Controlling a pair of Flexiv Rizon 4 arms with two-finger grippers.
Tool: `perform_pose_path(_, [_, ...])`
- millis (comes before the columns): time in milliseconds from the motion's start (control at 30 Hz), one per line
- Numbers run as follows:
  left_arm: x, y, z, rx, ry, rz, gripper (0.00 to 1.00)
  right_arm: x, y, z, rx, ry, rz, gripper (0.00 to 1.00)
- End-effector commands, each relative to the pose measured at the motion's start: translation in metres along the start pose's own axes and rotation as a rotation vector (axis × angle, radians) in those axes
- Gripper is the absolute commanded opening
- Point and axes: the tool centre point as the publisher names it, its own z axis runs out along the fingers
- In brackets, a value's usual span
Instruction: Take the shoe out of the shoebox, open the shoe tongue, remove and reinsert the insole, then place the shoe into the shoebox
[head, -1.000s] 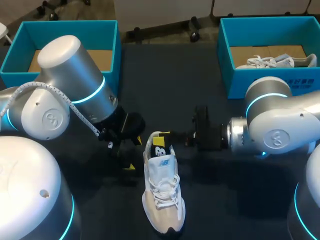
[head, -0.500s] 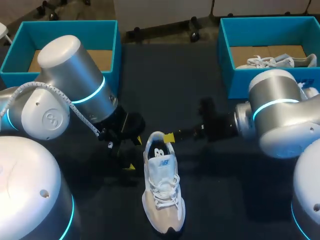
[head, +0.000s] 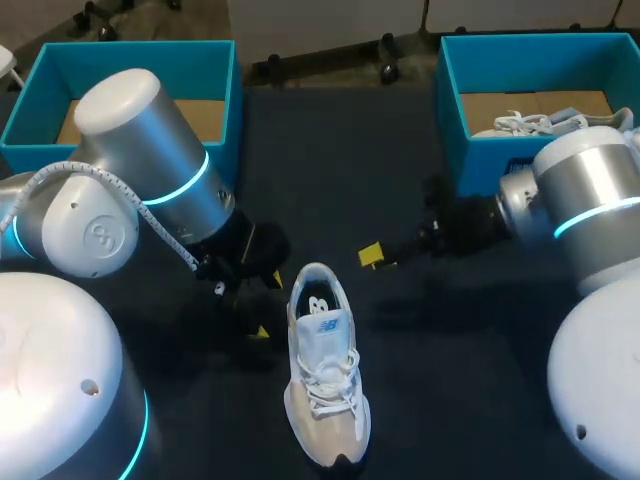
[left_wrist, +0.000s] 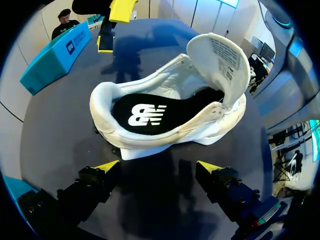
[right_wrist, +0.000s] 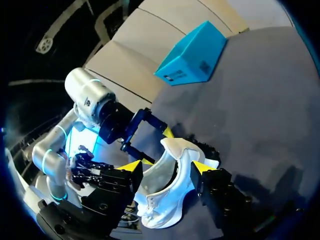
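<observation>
Dark table, seen from above. At the far left corner stands a teal shoebox (head: 215, 95) with its brown floor showing. The left gripper (left_wrist: 157, 166) sits low just left of the shoe's heel, fingers spread and holding nothing. The heel opening lies ahead of it, untouched.

The shoe (head: 322, 370) stands upright at mid-table, toe toward the robot's edge, free of both grippers. Its tongue (left_wrist: 220, 57) is raised, and the black insole (left_wrist: 142, 112) lies flat inside, apparently seated. The right gripper (head: 372, 256) hovers right of the heel, apart from it, fingers spread and empty. At the far right corner a second shoebox (head: 450, 120) holds another shoe (head: 530, 125).

Assessment: boxing the shoe appears outstanding.

Hazards:
- The unrestrained shoe may slide or tip if one finger lands first.
- A pinch on the soft heel collar alone could let it swing or lift the insole.
- The raised tongue may catch a box wall.
</observation>
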Motion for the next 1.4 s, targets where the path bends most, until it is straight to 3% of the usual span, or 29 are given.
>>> perform_pose_path(33, [-0.003,0.009,-0.017,-0.012,0.003,-0.009,1.00,-0.003,0.006,-0.040,0.336,0.153,0.032,0.68])
perform_pose_path(200, [-0.006,0.021,-0.027,-0.013,0.003,-0.044,1.00,-0.009,0.010,-0.045,0.365,0.121,0.098,0.69])
perform_pose_path(300, [-0.004,0.027,-0.030,-0.010,0.018,-0.050,1.00,-0.010,0.012,-0.047,0.371,0.033,0.154,0.70])
perform_pose_path(467, [-0.002,0.041,-0.034,-0.022,0.029,-0.070,1.00,-0.008,0.015,-0.048,0.334,-0.191,0.221,0.68])
perform_pose_path(833, [-0.002,0.064,-0.049,-0.029,0.008,-0.113,1.00,0.012,0.017,-0.048,0.248,-0.411,0.227,0.62])
perform_pose_path(1033, [-0.004,0.074,-0.062,-0.047,0.001,-0.115,1.00,0.025,0.013,-0.045,0.176,-0.571,0.208,0.41])
perform_pose_path(1133, [-0.007,0.079,-0.068,-0.060,0.009,-0.114,1.00,0.029,0.012,-0.038,0.162,-0.590,0.205,0.30])
perform_pose_path(1233, [-0.011,0.084,-0.074,-0.071,0.023,-0.122,1.00,0.035,0.014,-0.031,0.151,-0.617,0.203,0.03])
perform_pose_path(1400, [-0.021,0.094,-0.087,-0.082,0.032,-0.101,1.00,0.046,0.020,-0.016,0.131,-0.668,0.215,0.00])
